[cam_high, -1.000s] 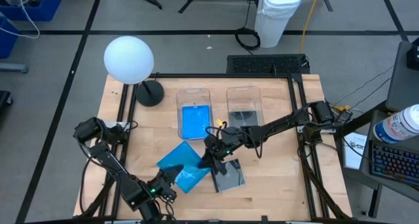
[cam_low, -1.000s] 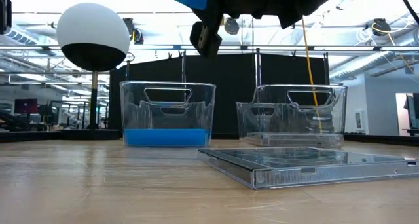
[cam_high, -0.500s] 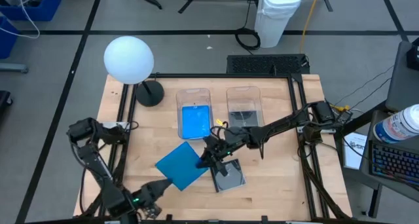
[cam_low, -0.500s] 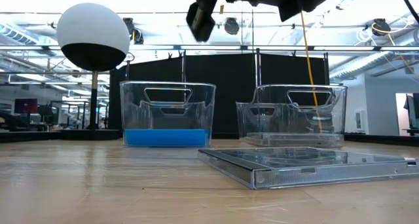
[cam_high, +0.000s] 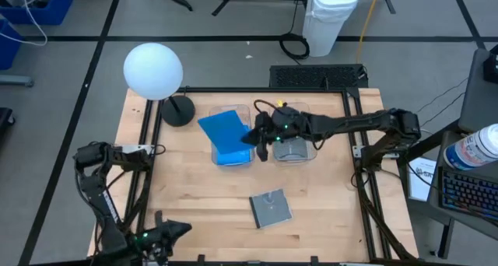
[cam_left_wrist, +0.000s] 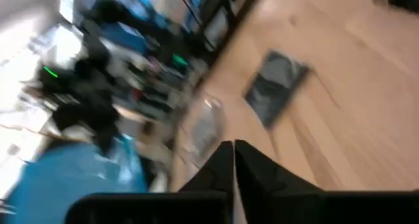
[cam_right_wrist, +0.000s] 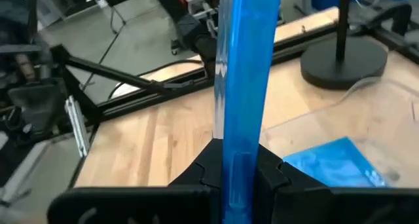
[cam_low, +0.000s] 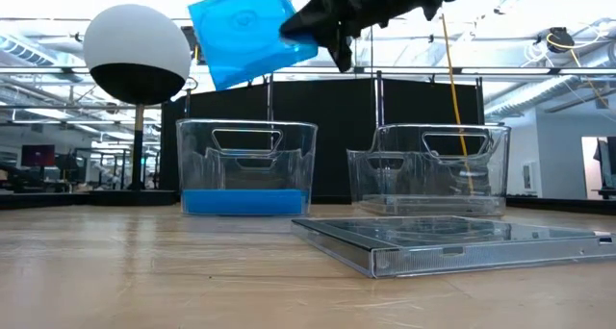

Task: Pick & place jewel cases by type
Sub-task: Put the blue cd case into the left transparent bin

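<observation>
My right gripper [cam_high: 257,135] is shut on a bright blue jewel case [cam_high: 226,131] and holds it in the air over the left clear tub [cam_high: 216,152]. In the low view the case [cam_low: 252,33] is tilted, well above the tub [cam_low: 246,165]. More blue cases [cam_right_wrist: 334,162] lie flat on that tub's floor. The right tub [cam_high: 289,134] holds grey cases. One grey see-through case [cam_high: 271,208] lies flat on the table, also visible from the left wrist [cam_left_wrist: 275,86]. My left gripper [cam_high: 167,233] is shut and waits at the near-left corner. My right gripper pinches the blue case between its two fingers [cam_right_wrist: 208,166] at the case's right-hand edge [cam_right_wrist: 241,145]. The fingers come roughly level from the table's right. The case is lifted clear and tilted, sticking out leftward from the fingers above the left tub.
A lamp with a white globe [cam_high: 152,70] and a round black base [cam_high: 179,110] stands at the far left, close to the left tub. A black frame [cam_high: 348,126] borders the table. Bare wood lies on the near left.
My right gripper has carried the blue case from low over the table's middle up and toward the far edge, so it now hangs above the left tub. My left arm has pulled back from the case toward the near-left corner. The grey case has stayed in place.
</observation>
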Robot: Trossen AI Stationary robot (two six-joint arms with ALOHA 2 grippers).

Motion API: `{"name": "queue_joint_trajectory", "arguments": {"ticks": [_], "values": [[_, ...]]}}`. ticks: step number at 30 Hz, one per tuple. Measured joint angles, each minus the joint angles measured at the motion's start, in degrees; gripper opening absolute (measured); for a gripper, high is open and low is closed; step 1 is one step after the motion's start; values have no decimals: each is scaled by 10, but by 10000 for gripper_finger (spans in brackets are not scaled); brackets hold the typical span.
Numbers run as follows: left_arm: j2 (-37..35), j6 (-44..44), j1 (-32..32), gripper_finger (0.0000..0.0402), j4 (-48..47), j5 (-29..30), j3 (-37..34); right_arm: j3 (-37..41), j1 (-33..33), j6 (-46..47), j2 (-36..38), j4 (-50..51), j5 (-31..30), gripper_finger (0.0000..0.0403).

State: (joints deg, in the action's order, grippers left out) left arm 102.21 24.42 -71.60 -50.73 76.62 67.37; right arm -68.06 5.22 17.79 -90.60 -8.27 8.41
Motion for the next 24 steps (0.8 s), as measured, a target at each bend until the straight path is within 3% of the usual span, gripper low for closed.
{"name": "queue_joint_trajectory", "arguments": {"ticks": [3,5,8,11,13,16,21,24], "values": [[-19,22,22,12,-30,-75,-1,0,12,-32,0,-8,12,21],[-39,-9,35,8,-20,-104,-9,0,18,-48,0,-8,23,21],[-84,-99,56,5,30,-143,-23,0,19,-60,0,-5,22,21],[-139,-243,89,5,129,-198,-40,0,18,-65,-1,-11,23,21],[-184,-352,122,4,220,-271,-50,0,18,-65,0,-11,25,22],[-246,-457,196,7,328,-440,-69,0,18,-68,-1,-9,23,23],[-331,-467,338,4,402,-674,-102,0,18,-82,-1,5,23,21],[-385,-470,388,4,420,-711,-154,0,17,-82,2,14,23,21]]}}
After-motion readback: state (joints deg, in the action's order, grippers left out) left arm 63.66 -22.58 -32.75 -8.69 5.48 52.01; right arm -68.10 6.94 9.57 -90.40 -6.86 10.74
